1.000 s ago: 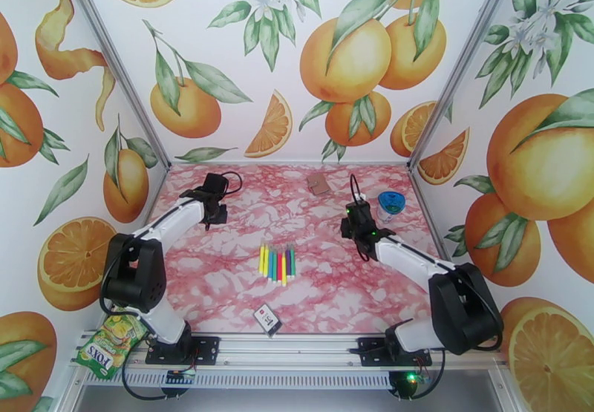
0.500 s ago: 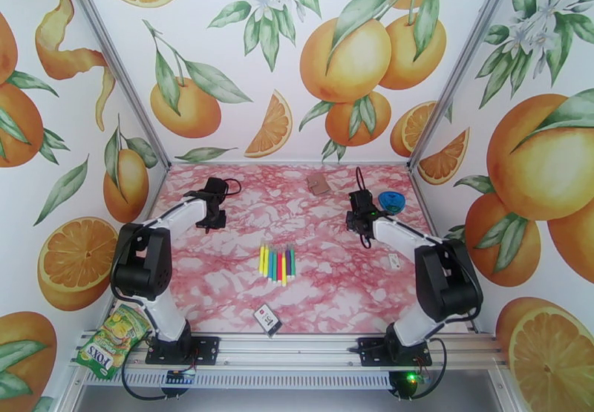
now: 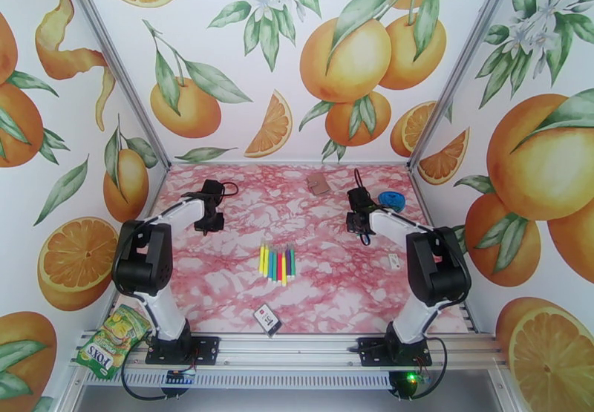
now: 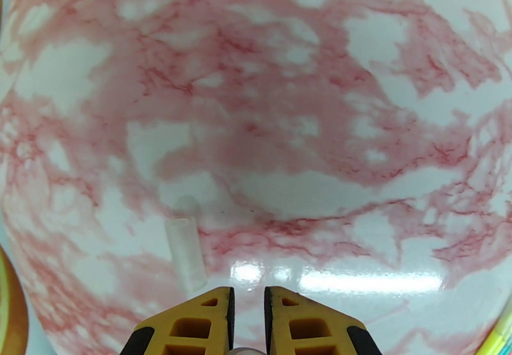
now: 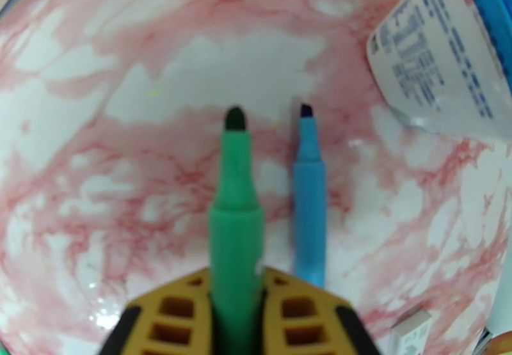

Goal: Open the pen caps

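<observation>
Pink marbled table point(image 3: 223, 295); right claw point(image 5: 237, 289) toward the back right, clamped on a green pen point(image 5: 235, 177) with its tip bare; left claw point(image 4: 248, 302) toward the back left, jaws drawn almost together; a blue-lidded tub point(image 3: 391, 200) near the right claw; a row of pens point(image 3: 277, 263) at the table's middle, between the arms and well apart from both claws, their caps too small to make out; a card point(image 3: 267, 319) near the front edge; a blue pen point(image 5: 310, 183), tip bare, on the table just beside the green one; a clear tube point(image 4: 185, 254) just left of the left claw.
</observation>
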{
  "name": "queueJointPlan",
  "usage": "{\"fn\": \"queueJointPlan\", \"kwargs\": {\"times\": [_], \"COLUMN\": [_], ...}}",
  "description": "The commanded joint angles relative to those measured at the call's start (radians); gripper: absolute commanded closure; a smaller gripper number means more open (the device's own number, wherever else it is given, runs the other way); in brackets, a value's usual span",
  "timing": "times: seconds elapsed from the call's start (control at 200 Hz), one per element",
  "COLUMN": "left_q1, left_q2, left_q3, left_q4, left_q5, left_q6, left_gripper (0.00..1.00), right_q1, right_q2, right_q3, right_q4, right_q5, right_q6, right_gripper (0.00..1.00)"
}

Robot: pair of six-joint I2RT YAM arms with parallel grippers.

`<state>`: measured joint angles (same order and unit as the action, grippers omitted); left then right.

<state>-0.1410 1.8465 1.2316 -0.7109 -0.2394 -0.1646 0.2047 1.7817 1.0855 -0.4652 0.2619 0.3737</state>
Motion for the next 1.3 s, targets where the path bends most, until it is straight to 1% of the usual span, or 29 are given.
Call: {"fn": "queueJointPlan", "kwargs": {"times": [0.0,0.385,0.605,0.746,0.836,1.296], "left_q1": [0.008,0.024,0.028,0.03,0.031,0.031], "left_q2": [0.014,0.05,0.062,0.063,0.062,0.044], "left_q3": [-0.017,-0.01,-0.009,-0.011,-0.013,-0.004], "left_q4": [0.021,0.002,-0.001,-0.001,-0.004,-0.021], "left_q5": [0.028,0.014,0.01,0.009,0.012,0.011], "left_q6": [0.012,0.005,0.007,0.007,0.007,0.011], "left_gripper": [0.97,0.92,0.85,0.82,0.8,0.72], "right_q1": [-0.012,-0.018,-0.018,-0.018,-0.018,-0.021], "right_q2": [0.023,0.051,0.066,0.071,0.074,0.054], "right_q3": [0.027,0.051,0.062,0.064,0.067,0.058], "right_q4": [-0.031,-0.063,-0.081,-0.089,-0.093,-0.091], "right_q5": [-0.01,-0.001,0.002,0.007,0.013,-0.005], "right_q6": [0.019,0.016,0.018,0.017,0.015,0.012], "right_gripper": [0.91,0.85,0.83,0.79,0.75,0.74]}}
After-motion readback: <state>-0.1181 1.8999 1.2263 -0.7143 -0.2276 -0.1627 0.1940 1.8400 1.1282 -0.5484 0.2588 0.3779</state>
